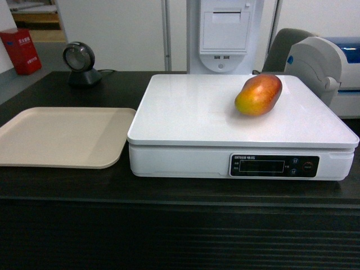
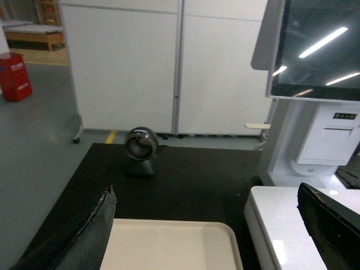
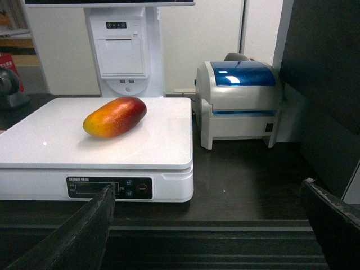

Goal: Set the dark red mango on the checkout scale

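Observation:
The dark red mango (image 1: 259, 94) lies on its side on the white scale (image 1: 191, 112), toward the back right of the platter, yellow end pointing forward-left; it also shows in the right wrist view as the mango (image 3: 115, 116) on the scale (image 3: 163, 140). The scale stands on the dark checkout counter (image 1: 180, 194). Neither gripper appears in the head view. My left gripper (image 2: 208, 216) is open and empty in front of the beige tray (image 2: 169, 244). My right gripper (image 3: 209, 214) hangs open and empty in front of the counter's ribbed edge, back from the scale.
A flat beige tray (image 1: 62, 136) lies left of the scale. A round barcode scanner (image 1: 80, 62) stands at the back left. A white-and-blue label printer (image 3: 239, 101) sits right of the scale, and a white kiosk stand (image 1: 225, 34) rises behind it.

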You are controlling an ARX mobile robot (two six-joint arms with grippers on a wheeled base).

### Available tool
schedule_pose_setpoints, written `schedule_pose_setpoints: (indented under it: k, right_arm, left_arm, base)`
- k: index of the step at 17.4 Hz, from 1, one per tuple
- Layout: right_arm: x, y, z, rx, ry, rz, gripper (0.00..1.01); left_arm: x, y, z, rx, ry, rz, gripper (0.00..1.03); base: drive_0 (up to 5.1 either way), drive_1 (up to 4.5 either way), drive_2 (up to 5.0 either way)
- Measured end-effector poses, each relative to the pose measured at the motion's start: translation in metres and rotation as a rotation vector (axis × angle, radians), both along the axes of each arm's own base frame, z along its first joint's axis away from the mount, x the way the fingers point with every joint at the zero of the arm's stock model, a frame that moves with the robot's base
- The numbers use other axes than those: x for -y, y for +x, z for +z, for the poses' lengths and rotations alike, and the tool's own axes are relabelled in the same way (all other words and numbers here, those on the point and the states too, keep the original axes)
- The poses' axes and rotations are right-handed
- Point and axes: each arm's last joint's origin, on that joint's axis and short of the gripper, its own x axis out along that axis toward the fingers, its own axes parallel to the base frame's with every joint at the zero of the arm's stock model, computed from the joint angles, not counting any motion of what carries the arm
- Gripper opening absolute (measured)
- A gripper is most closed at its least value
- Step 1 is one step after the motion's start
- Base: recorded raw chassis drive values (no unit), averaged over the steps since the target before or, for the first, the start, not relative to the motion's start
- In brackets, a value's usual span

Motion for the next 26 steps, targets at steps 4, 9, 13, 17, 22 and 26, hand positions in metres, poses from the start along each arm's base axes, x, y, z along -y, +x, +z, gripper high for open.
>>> schedule_pose_setpoints:
  k: [4, 9, 13, 17, 22, 26]
  right_arm:
    - [0.000, 0.000, 0.000, 0.000, 0.000, 0.000, 0.98]
    - [0.000, 0.000, 0.000, 0.000, 0.000, 0.000, 0.98]
    - [0.000, 0.000, 0.000, 0.000, 0.000, 0.000, 0.98]
    - [0.000, 0.000, 0.000, 0.000, 0.000, 0.000, 0.98]
    - [0.000, 0.000, 0.000, 0.000, 0.000, 0.000, 0.98]
    - [0.000, 0.000, 0.000, 0.000, 0.000, 0.000, 0.98]
  left_arm:
    - [-0.009, -0.015, -0.005, -0.007, 0.021, 0.032, 0.98]
    - [0.007, -0.062, -0.052, -0.020, 0.072, 0.026, 0.51]
    - [0.017, -0.087, -0.088, -0.040, 0.071, 0.030, 0.11]
    - [0.025, -0.103, -0.106, -0.030, 0.075, 0.022, 0.02]
    - [0.024, -0.119, -0.123, -0.035, 0.075, 0.028, 0.02]
    - [0.024, -0.131, -0.134, -0.037, 0.075, 0.028, 0.02]
  base:
    - [0.0, 0.00, 0.0]
    - [0.0, 0.00, 0.0]
    - [0.0, 0.00, 0.0]
    - [0.0, 0.00, 0.0]
    - [0.0, 0.00, 0.0]
    - [0.0, 0.00, 0.0]
